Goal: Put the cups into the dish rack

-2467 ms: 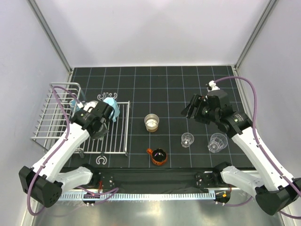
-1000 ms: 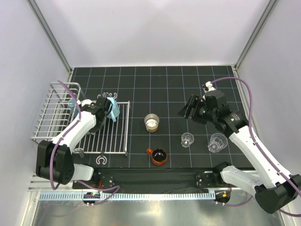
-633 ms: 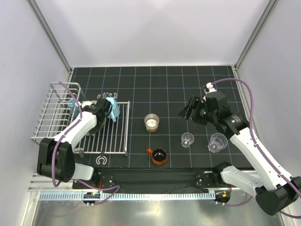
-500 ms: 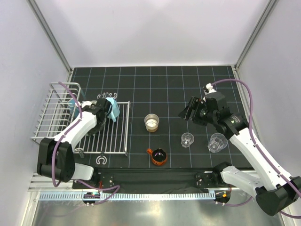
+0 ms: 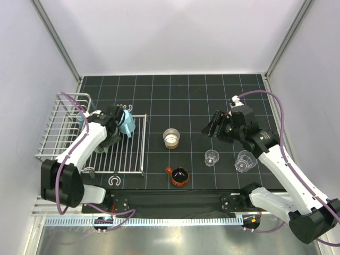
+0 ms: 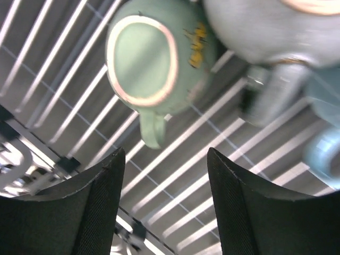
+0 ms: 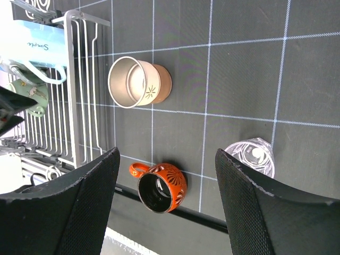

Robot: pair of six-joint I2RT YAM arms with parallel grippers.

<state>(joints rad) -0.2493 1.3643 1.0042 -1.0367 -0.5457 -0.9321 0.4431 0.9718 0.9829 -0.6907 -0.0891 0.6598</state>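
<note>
The black gridded table (image 5: 186, 95) carries the rack (image 5: 127, 156) at its 9 o'clock side, with the basket outermost and the slats inward. The left gripper (image 6: 166, 212) hovers over the slats, its jaws apart and empty. The mint cup (image 6: 143, 58) sits on the slats just beyond them at 12 o'clock, handle toward the gap and clear of both fingers. A blue cup (image 5: 126, 121) rests beside it at the slats' far edge. The right gripper (image 7: 167, 212) hangs over the table's 3 o'clock side, jaws wide, holding nothing. On the table the beige cup (image 5: 171, 138) stands near the centre, with the orange cup (image 5: 179, 176) at its 6 o'clock. The small clear cup (image 5: 212, 157) and the big clear cup (image 5: 245, 160) stand at its 4 o'clock.
</note>
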